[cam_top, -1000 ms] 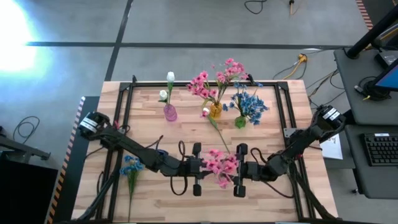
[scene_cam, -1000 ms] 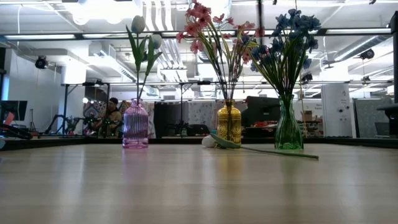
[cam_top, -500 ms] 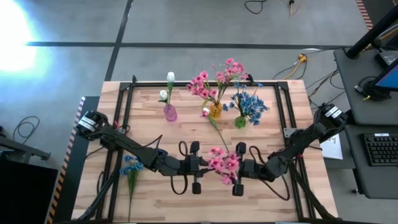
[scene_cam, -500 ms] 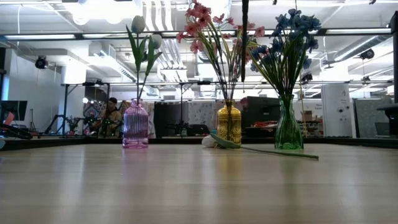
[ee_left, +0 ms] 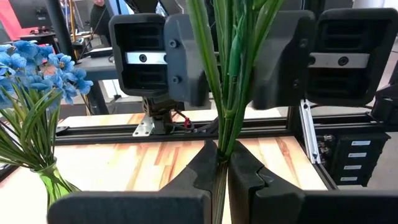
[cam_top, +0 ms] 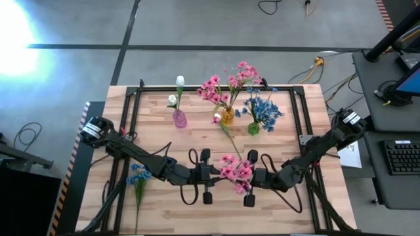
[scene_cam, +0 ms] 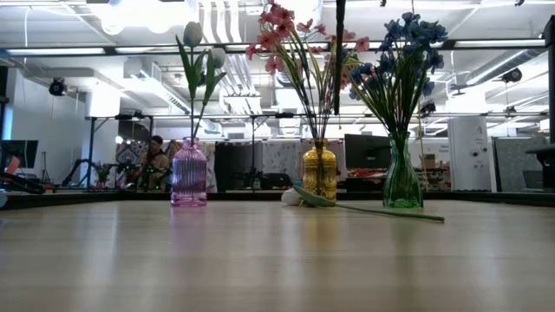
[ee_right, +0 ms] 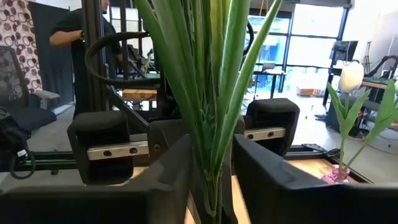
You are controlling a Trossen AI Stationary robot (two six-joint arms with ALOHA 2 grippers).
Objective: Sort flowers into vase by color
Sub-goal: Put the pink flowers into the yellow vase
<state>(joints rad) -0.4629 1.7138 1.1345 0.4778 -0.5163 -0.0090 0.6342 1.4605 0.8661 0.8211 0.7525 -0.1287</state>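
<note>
A pink flower (cam_top: pixel 235 172) stands upright between my two grippers near the table's near middle. My left gripper (cam_top: pixel 211 176) is shut on its green stems (ee_left: pixel 224 93). My right gripper (cam_top: pixel 249 178) faces it from the right, open, one finger (ee_right: pixel 158 180) on each side of the same stems (ee_right: pixel 208 112). Whether they touch does not show. The purple vase (cam_top: pixel 179 118) holds white buds, the yellow vase (cam_top: pixel 227 117) pink flowers, the green vase (cam_top: pixel 253 128) blue ones. A white bud flower (cam_top: pixel 226 134) lies flat near the yellow vase. A blue flower (cam_top: pixel 138 177) lies at the left. My left gripper pinches the bundle of green stems (ee_left: pixel 219 149) between its two fingers (ee_left: pixel 196 174). The fingers come level from the table's left and lie across the stems. The flower is lifted clear and stands upright, its pink blossoms above the fingers.
The three vases stand in a row along the far half of the table (cam_top: pixel 289 203). The lying white flower's stem (scene_cam: pixel 373 209) reaches from the yellow vase toward the grippers. A black frame rail (cam_top: pixel 308 131) borders the table. People show in the room behind.
My right gripper has moved a little toward the table's left, closer to the pink flower's stems and my left gripper. The left gripper has kept its hold on the stems.
</note>
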